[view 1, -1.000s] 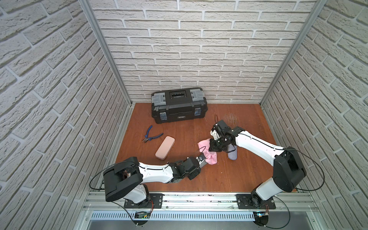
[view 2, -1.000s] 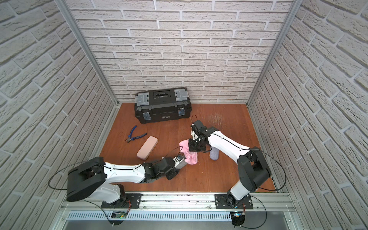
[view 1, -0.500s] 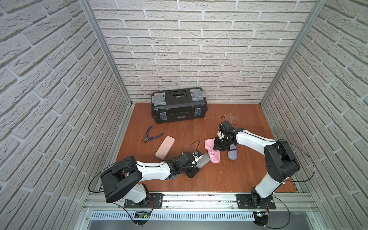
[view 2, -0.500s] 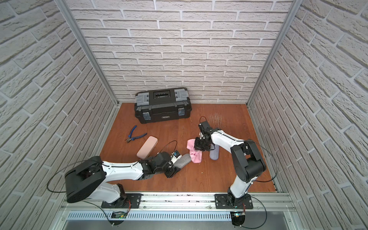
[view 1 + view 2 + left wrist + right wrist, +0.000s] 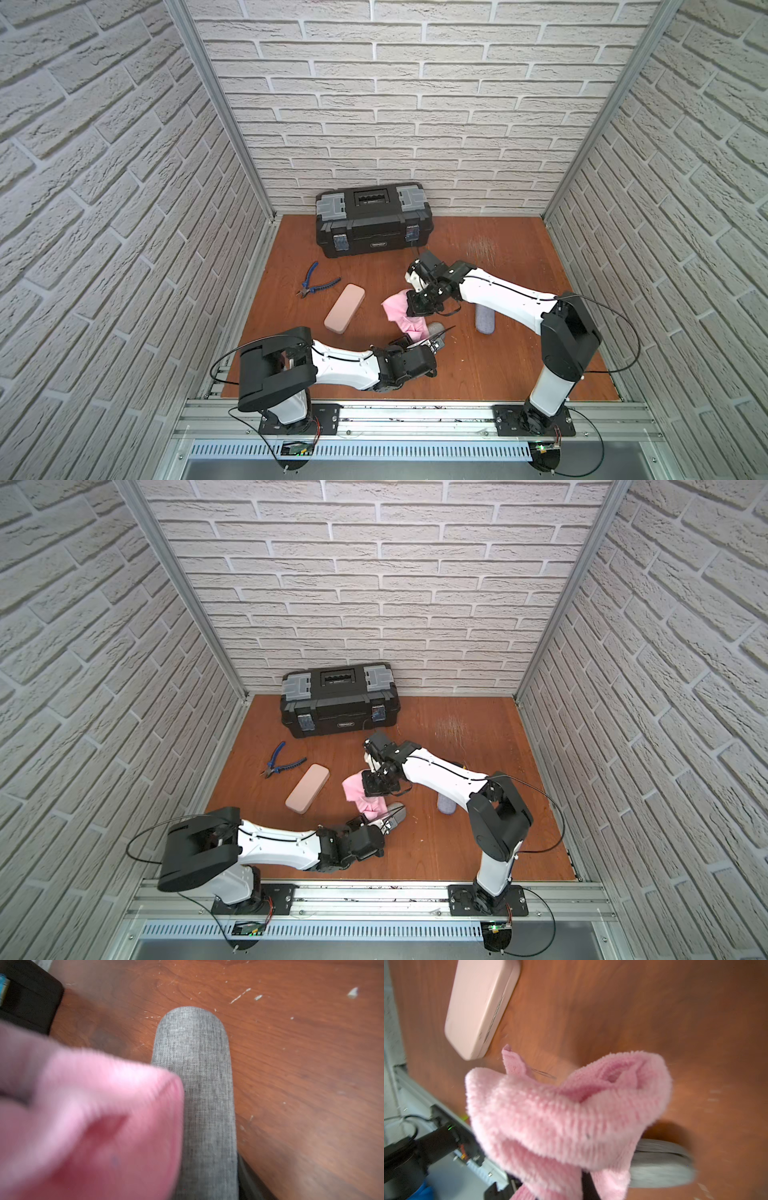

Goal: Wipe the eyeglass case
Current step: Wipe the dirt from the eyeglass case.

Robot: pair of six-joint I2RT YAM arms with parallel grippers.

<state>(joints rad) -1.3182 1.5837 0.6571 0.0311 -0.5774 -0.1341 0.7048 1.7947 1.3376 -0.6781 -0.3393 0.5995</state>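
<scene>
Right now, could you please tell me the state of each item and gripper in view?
Grey eyeglass case: closed, held by left gripper.
Pink cloth: bunched, clamped in right gripper, draped over that case.
Pink case: closed, lying flat.
Lilac case: lying flat, partly hidden.
Toolbox: lid shut.
Pliers: handles spread.

At table (image 5: 511,374) centre right gripper (image 5: 417,306) clamps pink cloth (image 5: 397,307); cloth's lower end against grey eyeglass case (image 5: 436,328) in left gripper (image 5: 434,340), 6 o'clock; pink eyeglass case (image 5: 345,308) 9 o'clock; second grey case (image 5: 485,322) 3 o'clock; toolbox (image 5: 374,220) 12.
</scene>
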